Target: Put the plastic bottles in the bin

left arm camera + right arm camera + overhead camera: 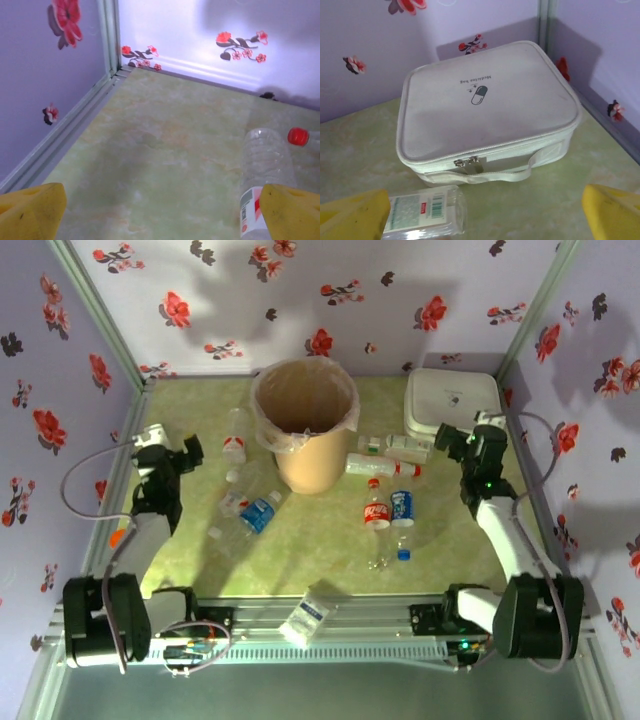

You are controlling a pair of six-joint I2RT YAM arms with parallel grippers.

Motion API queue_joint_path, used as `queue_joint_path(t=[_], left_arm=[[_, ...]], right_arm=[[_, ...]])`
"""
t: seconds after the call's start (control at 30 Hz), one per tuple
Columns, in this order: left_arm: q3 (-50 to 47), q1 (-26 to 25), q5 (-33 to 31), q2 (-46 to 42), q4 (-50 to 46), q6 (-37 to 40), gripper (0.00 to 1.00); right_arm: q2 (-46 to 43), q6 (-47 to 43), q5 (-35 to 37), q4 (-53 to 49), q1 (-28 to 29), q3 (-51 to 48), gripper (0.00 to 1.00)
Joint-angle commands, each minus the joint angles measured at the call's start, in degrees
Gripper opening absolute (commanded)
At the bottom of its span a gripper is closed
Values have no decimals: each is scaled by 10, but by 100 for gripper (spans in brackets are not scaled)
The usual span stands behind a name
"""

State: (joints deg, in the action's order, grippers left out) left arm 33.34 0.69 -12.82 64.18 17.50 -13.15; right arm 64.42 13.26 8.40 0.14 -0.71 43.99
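The table (pixel 320 560) has a pale green marbled top. The bin (pixel 312 468) stands upright on it, toward the far side. Just left of the bin lies a clear bottle (pixel 235 443) with a red-and-white label. In front of the bin and to its left, a blue-labelled bottle (pixel 259 513) lies tilted, just beside a second clear bottle (pixel 233 502). Just right of the bin, a white-labelled bottle (pixel 383 468) lies on its side, with another bottle (pixel 395 446) just behind it. In front of the bin and to its right, a red-labelled bottle (pixel 376 513) and a blue-banded bottle (pixel 402 507) lie side by side. Behind the bin to its right, a white medicine bag (pixel 452 400) lies flat in the corner.
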Motion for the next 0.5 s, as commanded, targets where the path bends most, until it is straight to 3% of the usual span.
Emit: queue_joint_path(t=[0.0, 0.13, 0.27, 0.47], left_arm=[[73, 6, -20, -29, -227, -105, 100], [166, 7, 16, -40, -355, -162, 100], [235, 6, 58, -61, -399, -183, 100], [255, 7, 163, -74, -380, -244, 100]], right_arm=[[-29, 68, 20, -341, 8, 60, 95], [-54, 100, -10, -511, 27, 96, 86], [-54, 133, -34, -622, 70, 105, 79], [-52, 182, -91, -612, 127, 49, 75]])
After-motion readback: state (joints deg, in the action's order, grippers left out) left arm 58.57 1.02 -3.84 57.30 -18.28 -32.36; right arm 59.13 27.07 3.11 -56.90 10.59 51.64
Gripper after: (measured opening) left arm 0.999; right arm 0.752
